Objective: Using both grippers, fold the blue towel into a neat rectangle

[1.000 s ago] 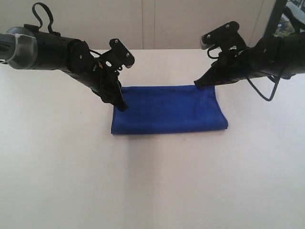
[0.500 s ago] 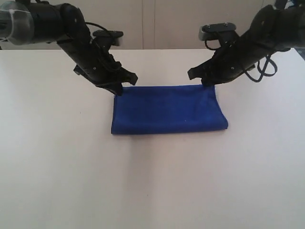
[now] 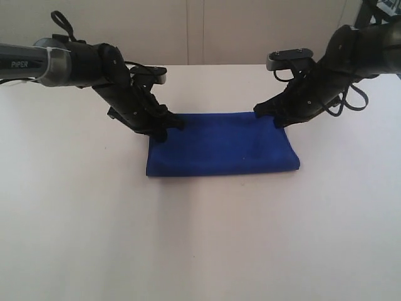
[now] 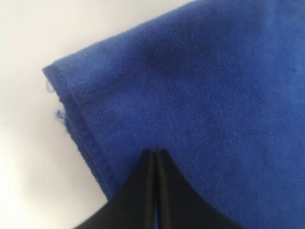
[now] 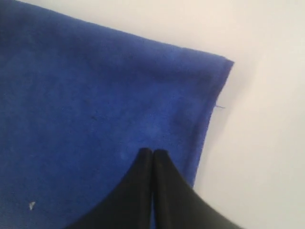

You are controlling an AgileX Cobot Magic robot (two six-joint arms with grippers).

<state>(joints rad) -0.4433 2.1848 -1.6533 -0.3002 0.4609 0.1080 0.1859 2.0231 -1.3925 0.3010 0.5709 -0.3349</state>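
The blue towel (image 3: pixel 222 147) lies flat on the white table as a folded rectangle. My left gripper (image 3: pixel 164 130) is shut, its tips down at the towel's far left corner. My right gripper (image 3: pixel 276 120) is also shut, over the far right corner. In the left wrist view the closed black fingertips (image 4: pixel 156 151) point onto the blue towel (image 4: pixel 200 86) just inside its stitched hem. The right wrist view shows the same: the closed fingertips (image 5: pixel 152 151) sit over the blue towel (image 5: pixel 86 95) near its corner. No cloth is pinched between either pair of fingers.
The white table (image 3: pixel 200 238) stretches all around the towel. A pale wall (image 3: pixel 200 31) runs behind the far edge. A loose black cable (image 3: pixel 351 103) hangs off the right arm, above the table.
The left gripper came down and now sits on the far left corner. The right gripper came down on the far right corner. The towel has not moved.
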